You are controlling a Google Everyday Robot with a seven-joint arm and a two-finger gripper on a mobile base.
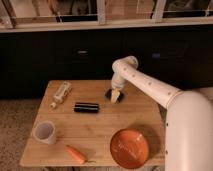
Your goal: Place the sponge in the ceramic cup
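Observation:
A bright-blue sponge (109, 93) lies on the wooden table (100, 120) near its far right part, mostly covered by my gripper (115, 96), which reaches out above it from the white arm at the right. The pale ceramic cup (45, 132) stands upright near the table's front left corner, far from the gripper.
A black oblong bar (86, 107) lies left of the sponge. A clear bottle (61, 93) lies on its side at the back left. An orange carrot (77, 154) rests at the front edge and an orange plate (131, 148) at the front right.

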